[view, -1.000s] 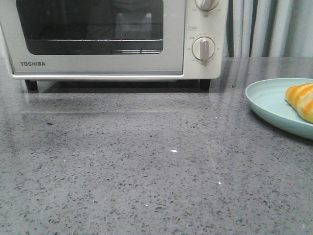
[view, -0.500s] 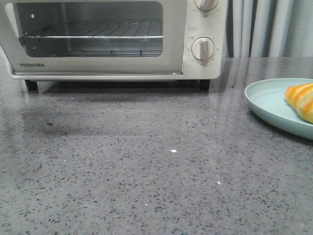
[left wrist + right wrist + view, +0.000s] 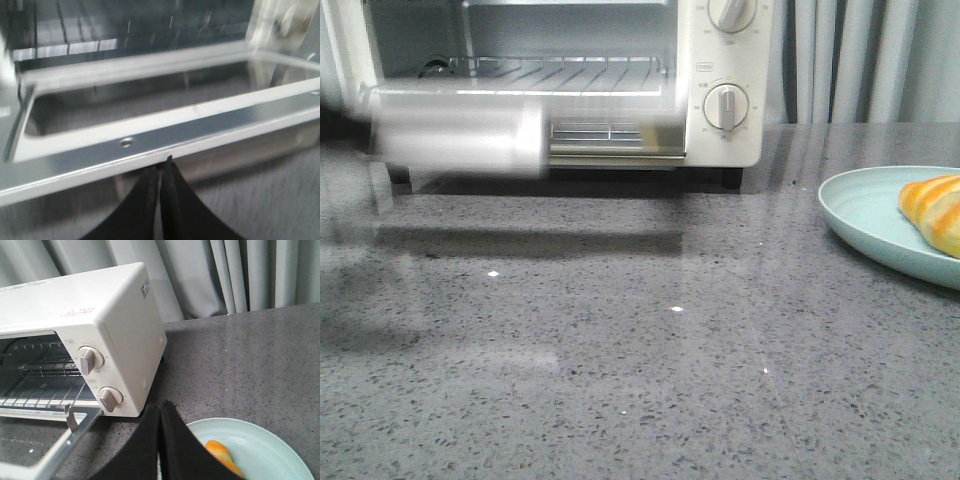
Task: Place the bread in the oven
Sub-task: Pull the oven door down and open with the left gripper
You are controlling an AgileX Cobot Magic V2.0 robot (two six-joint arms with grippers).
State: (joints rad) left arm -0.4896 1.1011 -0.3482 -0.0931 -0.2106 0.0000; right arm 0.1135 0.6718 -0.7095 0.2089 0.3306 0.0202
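The cream-white oven (image 3: 720, 60) stands at the back left, its wire rack (image 3: 560, 70) exposed. Its glass door (image 3: 460, 135) hangs part-way down and is blurred by motion. The golden striped bread (image 3: 932, 212) lies on a pale green plate (image 3: 865, 205) at the right edge. My left gripper (image 3: 161, 163) is shut, its tips touching the outer rim of the lowered door (image 3: 165, 135). My right gripper (image 3: 160, 408) is shut and empty, hovering above the plate (image 3: 260, 440) near the bread (image 3: 222, 455), beside the oven's knob panel (image 3: 107, 397). One gripper shows as a dark blur at the left edge of the front view.
Grey speckled countertop (image 3: 640, 380) spreads in front of the oven. Grey curtains (image 3: 880, 60) hang behind. The open door (image 3: 45, 445) juts out over the counter in front of the oven.
The oven door was shut a second ago and has swung down and open, showing the rack. The bread and plate have stayed put.
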